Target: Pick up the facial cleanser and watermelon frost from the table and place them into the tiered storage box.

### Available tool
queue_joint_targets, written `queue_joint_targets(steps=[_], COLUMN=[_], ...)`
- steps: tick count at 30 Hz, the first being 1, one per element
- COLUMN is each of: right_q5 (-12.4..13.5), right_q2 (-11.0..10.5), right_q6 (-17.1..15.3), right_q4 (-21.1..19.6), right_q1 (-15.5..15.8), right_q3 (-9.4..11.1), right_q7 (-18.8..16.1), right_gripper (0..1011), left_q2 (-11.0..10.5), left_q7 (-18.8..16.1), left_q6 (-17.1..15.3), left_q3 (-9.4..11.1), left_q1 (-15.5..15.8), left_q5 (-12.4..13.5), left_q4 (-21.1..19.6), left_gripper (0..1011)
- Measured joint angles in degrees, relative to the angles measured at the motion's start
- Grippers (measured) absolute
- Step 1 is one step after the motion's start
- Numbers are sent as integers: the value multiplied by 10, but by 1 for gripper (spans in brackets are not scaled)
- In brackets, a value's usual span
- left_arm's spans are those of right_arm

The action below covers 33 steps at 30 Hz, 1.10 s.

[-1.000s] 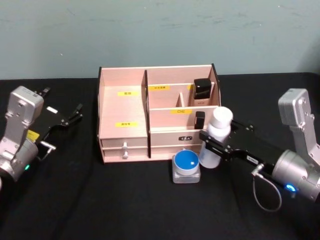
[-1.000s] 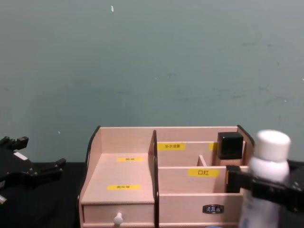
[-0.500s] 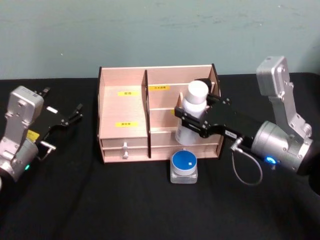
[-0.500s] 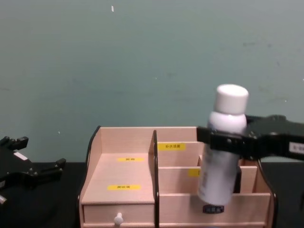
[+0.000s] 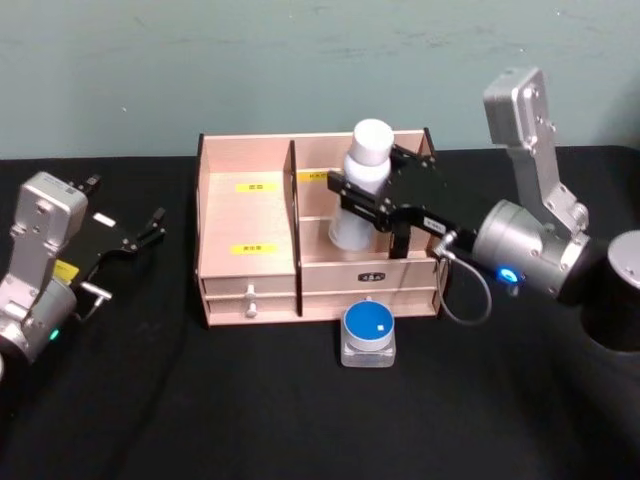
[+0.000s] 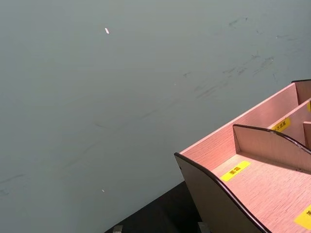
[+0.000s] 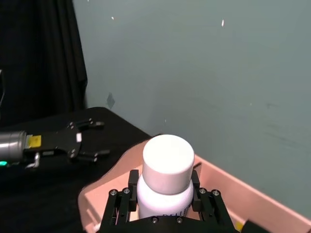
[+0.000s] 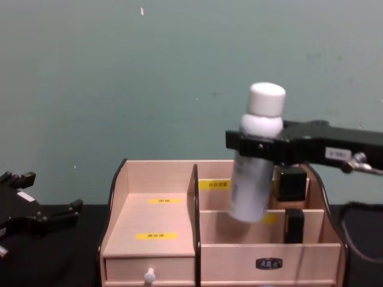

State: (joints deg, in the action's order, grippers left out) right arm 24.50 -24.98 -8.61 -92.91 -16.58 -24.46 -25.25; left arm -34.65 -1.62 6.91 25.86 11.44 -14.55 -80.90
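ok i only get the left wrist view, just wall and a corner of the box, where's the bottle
observer: the right tool is shut on the bottle and holds it tilted above the right half of the box.
operator: and the other thing to pick
observer: a jar with a blue lid stands on the table, just in front of the box's right half.
operator: is my left tool open
observer: yes, the left tool is open and holds nothing, out to the left of the box.
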Motion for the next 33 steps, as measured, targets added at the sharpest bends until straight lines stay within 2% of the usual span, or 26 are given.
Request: queue_joint_targets(steps=[10,20,33], right_q5=[-11,-24,-40], right_q2=[28,50,69], right_q6=[9,12,19], right_q4=[58,108,149], right_q1=[-52,-83,-109], right_q3=[-11,-20,-26], right_q7=[7,10,7], right_gripper=[605,605,605], left_q2=[0,0,0], left_q7=[0,0,0], left_q6=[0,0,0], left_q3=[0,0,0], left_q1=[0,0,0], left_q5=[0,0,0], left_q4=[0,0,0], left_gripper=[1001,1001,1001])
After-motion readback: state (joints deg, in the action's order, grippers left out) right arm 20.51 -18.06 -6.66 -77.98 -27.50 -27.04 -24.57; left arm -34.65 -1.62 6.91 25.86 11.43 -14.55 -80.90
